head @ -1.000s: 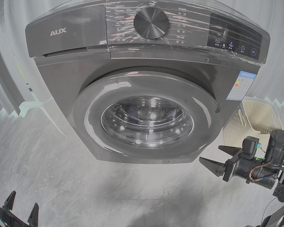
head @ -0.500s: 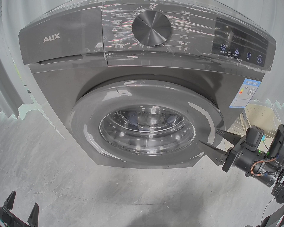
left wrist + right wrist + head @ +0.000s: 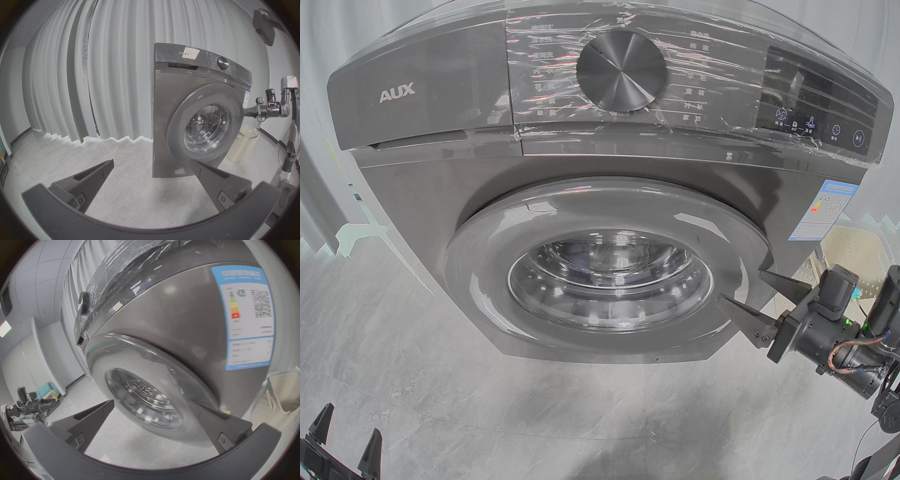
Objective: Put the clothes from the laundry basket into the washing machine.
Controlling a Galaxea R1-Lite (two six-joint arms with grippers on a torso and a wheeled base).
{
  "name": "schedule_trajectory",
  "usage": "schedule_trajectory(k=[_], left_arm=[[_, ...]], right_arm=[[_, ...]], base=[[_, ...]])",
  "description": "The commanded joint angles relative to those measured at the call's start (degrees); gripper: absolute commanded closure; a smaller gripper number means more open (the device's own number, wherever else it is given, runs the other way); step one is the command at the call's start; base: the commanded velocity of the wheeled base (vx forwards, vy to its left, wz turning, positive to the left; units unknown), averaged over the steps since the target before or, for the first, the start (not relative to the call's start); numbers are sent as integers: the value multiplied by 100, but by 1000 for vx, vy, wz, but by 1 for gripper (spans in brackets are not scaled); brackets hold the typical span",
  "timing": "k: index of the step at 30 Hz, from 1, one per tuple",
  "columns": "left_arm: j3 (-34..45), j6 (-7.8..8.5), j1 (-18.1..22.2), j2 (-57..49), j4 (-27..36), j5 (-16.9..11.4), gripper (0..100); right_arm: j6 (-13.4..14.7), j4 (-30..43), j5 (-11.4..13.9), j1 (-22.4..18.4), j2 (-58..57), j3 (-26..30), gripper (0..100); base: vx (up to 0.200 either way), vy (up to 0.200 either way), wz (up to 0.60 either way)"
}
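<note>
The grey washing machine (image 3: 600, 156) stands in front of me, its round glass door (image 3: 487, 250) shut. My right gripper (image 3: 740, 285) is open, its fingertips right at the door's right rim, and holds nothing. The same door (image 3: 140, 390) sits just beyond the open fingers in the right wrist view. A cream laundry basket (image 3: 856, 250) stands on the floor to the right of the machine, behind my right arm; its lower inside is hidden. My left gripper (image 3: 351, 420) hangs low at the left, open and empty, far from the machine (image 3: 175, 125).
Grey curtains (image 3: 93, 78) hang behind and to the left of the machine. Bare tiled floor (image 3: 550, 406) stretches in front of the door. Plastic film covers the control panel around the bare dial (image 3: 621, 70). The basket (image 3: 243, 142) stands close against the machine's right side.
The head view has shifted nearer to the machine. My right gripper has risen and moved left, from beside the door's lower right rim to the door's right rim. The left gripper has kept still.
</note>
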Motion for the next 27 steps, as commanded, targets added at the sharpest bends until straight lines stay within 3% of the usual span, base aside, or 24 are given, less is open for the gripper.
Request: schedule_trajectory(k=[1, 4, 7, 10, 12, 13, 14, 15, 16, 17, 22, 27], left_arm=[[92, -1, 4, -93, -1, -6, 0], [92, -1, -5, -93, 8, -6, 0], [92, -1, -5, -93, 8, -6, 0], [92, -1, -5, -93, 8, -6, 0], [92, -1, -14, -57, 8, -6, 0], [92, -1, -14, -57, 8, -6, 0], [92, -9, -31, 30, 8, -6, 0], [92, -9, -31, 30, 8, -6, 0], [92, -18, -58, 66, 8, -6, 0], [92, -18, -58, 57, 8, -6, 0], [92, -27, -49, 48, 8, -6, 0], [92, -18, -14, -31, 8, -6, 0]], right_arm=[[-16, -2, 38, 115, -548, 647, 0], [-33, 77, 56, 291, -1286, 1200, 0], [-42, 95, 47, 212, -1726, 1578, 0], [-104, 481, -6, -280, -2429, 1754, 0], [-148, 1132, -6, -799, -3027, 1754, 0], [-148, 1132, -6, -799, -3027, 1754, 0], [-332, 1650, 38, -1273, -3396, 1754, 0], [-358, 1686, 47, -1308, -3422, 1754, 0], [-631, 2046, 65, -1722, -3818, 1754, 0], [-684, 2230, 73, -1897, -4090, 1754, 0], [-692, 3224, 73, -2381, -5303, 1754, 0], [-701, 4841, 82, -2732, -6929, 1754, 0]], base=[[0, 0, 0], [0, 0, 0], [0, 0, 0], [0, 0, 0], [0, 0, 0], [0, 0, 0], [0, 0, 0], [0, 0, 0], [0, 0, 0], [0, 0, 0], [0, 0, 0], [0, 0, 0]])
